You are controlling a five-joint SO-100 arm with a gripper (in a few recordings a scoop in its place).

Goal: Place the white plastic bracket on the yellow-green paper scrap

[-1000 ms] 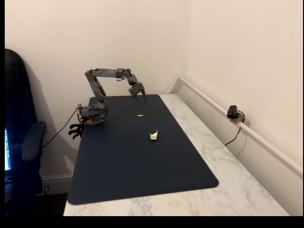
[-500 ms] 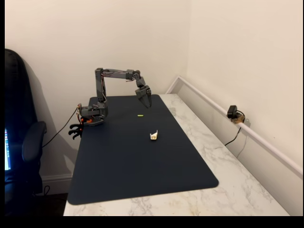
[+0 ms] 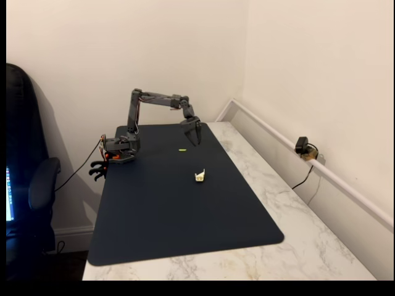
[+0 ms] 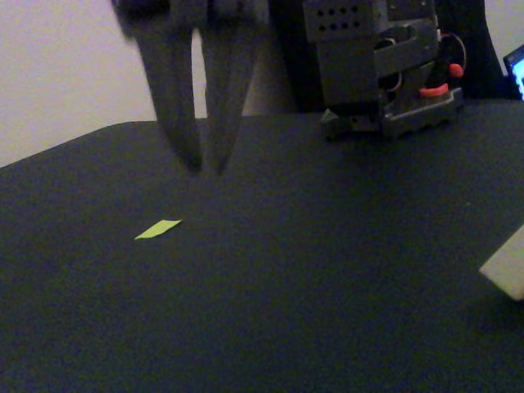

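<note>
Bracket: small white bracket point(image 3: 200, 177) lies on the dark mat point(image 3: 185, 216), near its middle, untouched.
Paper scrap: yellow-green paper scrap point(image 4: 158, 229) lies flat, apart from the bracket.
Gripper: gripper point(image 4: 206, 168) hangs above the mat beyond the scrap, fingers slightly parted, holding nothing.

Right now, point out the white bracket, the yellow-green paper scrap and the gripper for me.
white plastic bracket point(image 3: 199, 177): fixed view, middle of its body on the mat.
yellow-green paper scrap point(image 4: 158, 229): fixed view, centre of the flat sliver.
gripper point(image 4: 206, 170): fixed view, between the two fingertips above the mat.
</note>
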